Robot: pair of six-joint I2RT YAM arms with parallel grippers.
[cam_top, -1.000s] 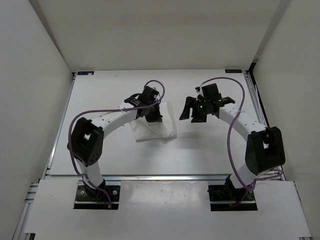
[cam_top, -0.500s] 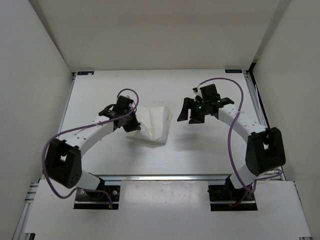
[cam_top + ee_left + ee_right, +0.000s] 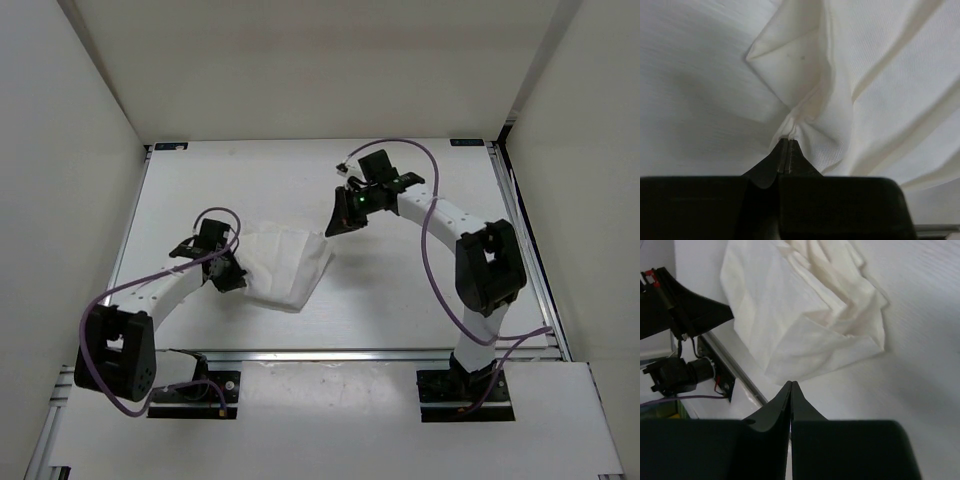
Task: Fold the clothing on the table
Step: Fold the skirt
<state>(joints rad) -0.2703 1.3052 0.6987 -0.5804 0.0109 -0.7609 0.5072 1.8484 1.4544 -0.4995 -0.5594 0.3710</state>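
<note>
Thin white pleated fabric is the worry: my left gripper (image 3: 785, 150) pinches only a small tuck at the left edge of the clothing (image 3: 285, 265), and a hard tug could slip it free or drag the crumpled heap across the table (image 3: 400, 300) rather than fold it. My left arm lies low, elbow swung out left; my right arm arches over, the right gripper (image 3: 336, 222) pressed together on nothing, just beside the far right corner — the clothing lies mid-table between them.

Overhead overview, close wrists (only the left holding clothing (image 3: 285, 265))
</note>
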